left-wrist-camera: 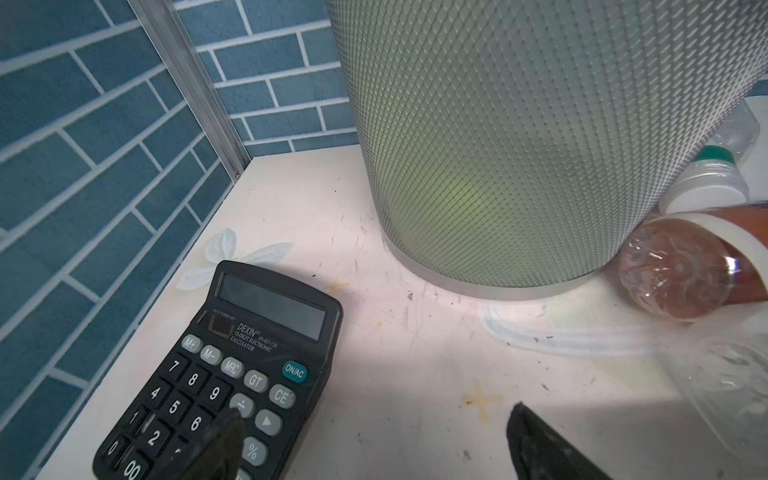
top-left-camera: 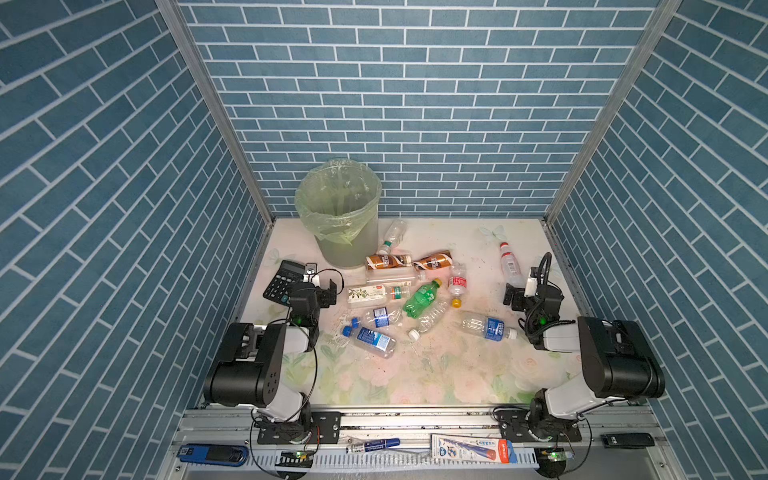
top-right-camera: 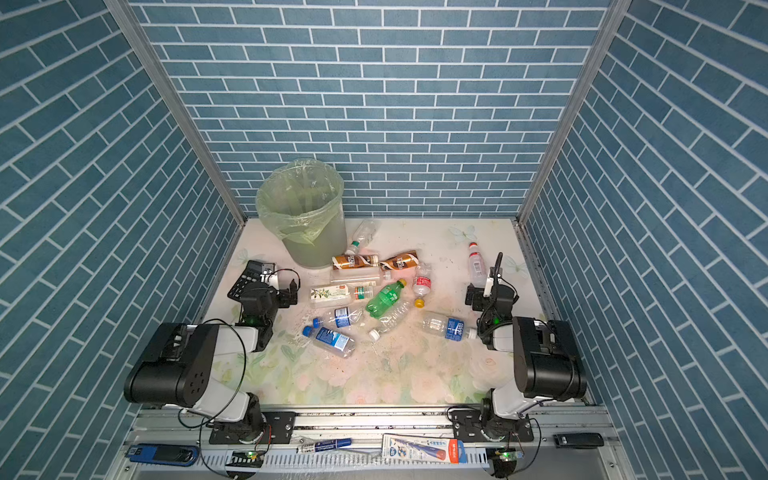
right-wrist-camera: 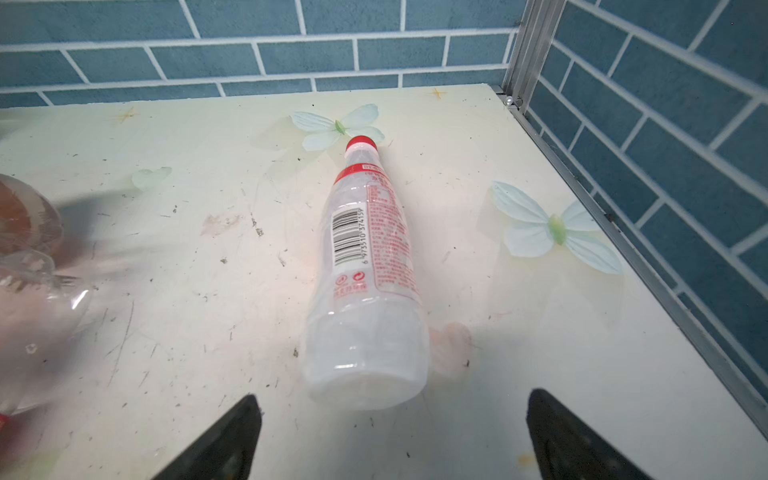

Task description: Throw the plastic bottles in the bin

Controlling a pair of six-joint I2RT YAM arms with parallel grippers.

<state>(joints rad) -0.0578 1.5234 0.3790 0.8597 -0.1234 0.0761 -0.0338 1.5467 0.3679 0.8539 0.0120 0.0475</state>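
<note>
Plastic bottles (top-left-camera: 422, 297): twelve, all lying on the bench (top-left-camera: 457, 374) — two brown-wrapped, one green, the rest clear.
Bin (top-left-camera: 345, 253): one, upright at the far left, bag-lined.
Calculator (top-left-camera: 282, 280): one, left of the bottles.
Left jaws: apart, empty, one tip over the calculator.
Right jaws: apart, empty — red-capped bottle (right-wrist-camera: 365, 270) just ahead.

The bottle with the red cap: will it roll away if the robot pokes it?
Probably. The bottle is round and lies on its side, so a sideways poke likely rolls it. It looks empty, so probably light and squashy.
</note>
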